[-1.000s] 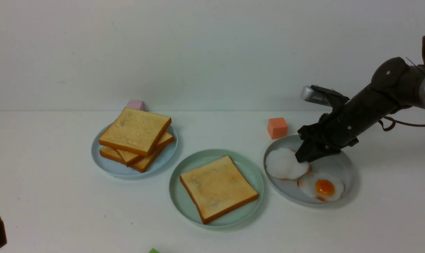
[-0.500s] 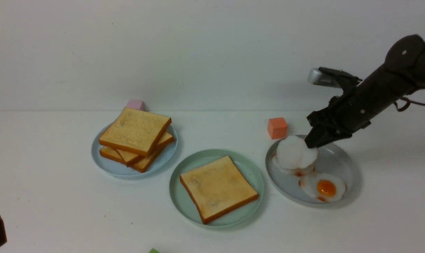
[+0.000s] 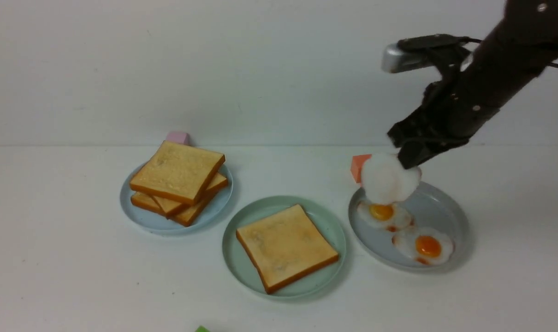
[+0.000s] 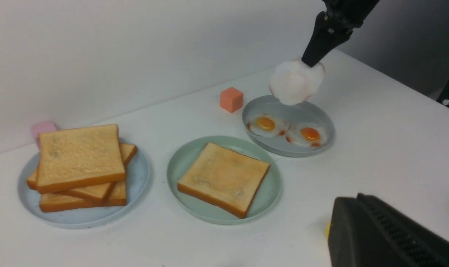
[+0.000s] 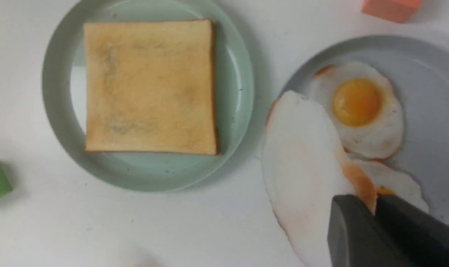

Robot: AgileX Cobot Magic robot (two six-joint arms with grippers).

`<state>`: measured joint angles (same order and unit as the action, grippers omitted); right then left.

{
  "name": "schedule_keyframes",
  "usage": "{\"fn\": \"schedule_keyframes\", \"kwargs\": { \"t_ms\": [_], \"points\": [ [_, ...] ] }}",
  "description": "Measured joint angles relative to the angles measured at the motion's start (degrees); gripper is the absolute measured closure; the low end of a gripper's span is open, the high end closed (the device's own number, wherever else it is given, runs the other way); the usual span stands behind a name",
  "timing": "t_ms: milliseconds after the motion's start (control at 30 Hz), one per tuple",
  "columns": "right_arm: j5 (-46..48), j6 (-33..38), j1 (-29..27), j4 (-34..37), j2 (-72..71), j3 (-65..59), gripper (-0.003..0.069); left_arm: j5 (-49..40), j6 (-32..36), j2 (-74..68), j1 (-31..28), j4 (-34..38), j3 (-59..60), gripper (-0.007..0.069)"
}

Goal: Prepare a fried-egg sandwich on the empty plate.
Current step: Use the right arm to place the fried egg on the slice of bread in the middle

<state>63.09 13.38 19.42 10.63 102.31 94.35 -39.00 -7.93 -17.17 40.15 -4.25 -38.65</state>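
Above the grey plate [image 3: 459,216] at right, the right gripper [image 3: 409,159] pinches a fried egg [image 3: 388,180] by its edge. Thin and floppy, the egg looks light and easily dropped. One slice of toast [image 3: 286,246] lies on the mint plate [image 3: 235,260] nearby; the left gripper [image 4: 354,217] is closed.

Speckled mint-green plate [image 3: 235,267], golden toast [image 3: 286,246]

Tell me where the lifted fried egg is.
In the front view the lifted fried egg hangs on the robot's right, pinched by the right gripper above the bluish-grey egg plate, beside the orange cube.
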Motion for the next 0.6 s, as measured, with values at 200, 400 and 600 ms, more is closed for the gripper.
{"fn": "schedule_keyframes", "kwargs": {
  "t_ms": [200, 400, 600],
  "points": [
    [-1.0, -11.1, 14.7, -15.4, 0.5, 0.0, 0.0573, -1.6, 0.0, 0.0, 0.0, -1.6, 0.4, 0.0621],
    [-5.1, -18.9, 24.0, -26.7, 4.7, 0.0, 0.0573, -2.0, 0.0, 0.0, 0.0, -1.7, 0.4, 0.0619],
    [-7.8, -21.2, 24.9, -32.4, 10.2, 0.0, 0.0573, -2.0, 0.0, 0.0, 0.0, -1.7, 0.4, 0.0619]
  ]
}}
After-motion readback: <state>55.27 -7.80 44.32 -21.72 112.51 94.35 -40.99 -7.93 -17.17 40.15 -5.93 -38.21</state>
